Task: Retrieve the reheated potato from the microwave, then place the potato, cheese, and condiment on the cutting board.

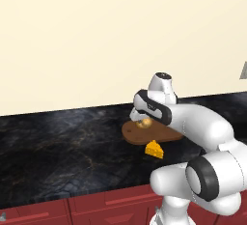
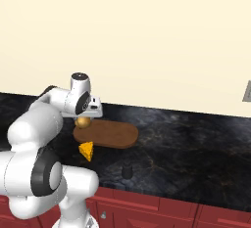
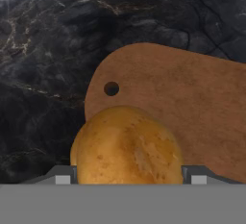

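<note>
The hand (image 3: 127, 180) is gripping the potato (image 3: 126, 146), its two fingertips (image 3: 62, 179) pressing against the potato's opposite sides, and is hanging directly above the handle end of the cutting board (image 3: 192, 98), so that the board is lying straight below the load and the coming move appears to be a short descent and release. In the hand view the board's long axis is running away to the right from its small hanging hole (image 3: 111, 89), and the potato is sitting over the rounded end just beside that hole; a set-down here would land near the board's edge, so a slight shift along the axis may be safer. The right base view is showing the potato (image 2: 83, 122) beneath the hand (image 2: 84, 117), just over the left end of the board (image 2: 110, 134), with the cheese (image 2: 87, 150) resting on the dark worktop (image 2: 186, 144) just in front of the board, off its surface; a small dark upright object (image 2: 127, 171), possibly the condiment, is standing nearer the worktop's front edge. The left base view is showing the cheese (image 1: 154, 149) close to the board (image 1: 144, 133), while the potato is mostly in plain view below the hand
</note>
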Available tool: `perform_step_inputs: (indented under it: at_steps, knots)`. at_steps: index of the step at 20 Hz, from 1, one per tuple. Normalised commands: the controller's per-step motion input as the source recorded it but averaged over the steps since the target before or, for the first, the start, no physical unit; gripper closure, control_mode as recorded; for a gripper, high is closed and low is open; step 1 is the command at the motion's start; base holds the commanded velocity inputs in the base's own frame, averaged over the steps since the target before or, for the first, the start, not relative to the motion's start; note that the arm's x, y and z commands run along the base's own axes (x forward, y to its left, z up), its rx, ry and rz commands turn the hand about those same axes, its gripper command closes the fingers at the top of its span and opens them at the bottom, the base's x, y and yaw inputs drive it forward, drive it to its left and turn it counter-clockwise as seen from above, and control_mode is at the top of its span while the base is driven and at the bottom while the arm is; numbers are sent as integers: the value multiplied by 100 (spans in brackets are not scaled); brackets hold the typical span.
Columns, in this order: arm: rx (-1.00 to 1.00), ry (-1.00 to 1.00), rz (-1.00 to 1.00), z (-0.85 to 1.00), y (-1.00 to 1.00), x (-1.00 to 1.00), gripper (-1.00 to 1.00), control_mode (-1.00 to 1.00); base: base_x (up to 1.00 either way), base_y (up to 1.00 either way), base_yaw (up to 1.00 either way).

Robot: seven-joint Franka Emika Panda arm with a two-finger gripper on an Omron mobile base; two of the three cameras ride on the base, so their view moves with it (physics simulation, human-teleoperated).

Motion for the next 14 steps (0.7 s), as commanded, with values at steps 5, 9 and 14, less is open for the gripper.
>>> perform_step_inputs:
  at_steps: [5,9,14]
  knots:
    - [0,5,0,-47,14,40,100,-100,0,0,0]
    - [0,3,0,-44,10,38,100,-100,0,0,0]
    - [0,5,0,-39,1,29,100,-100,0,0,0]
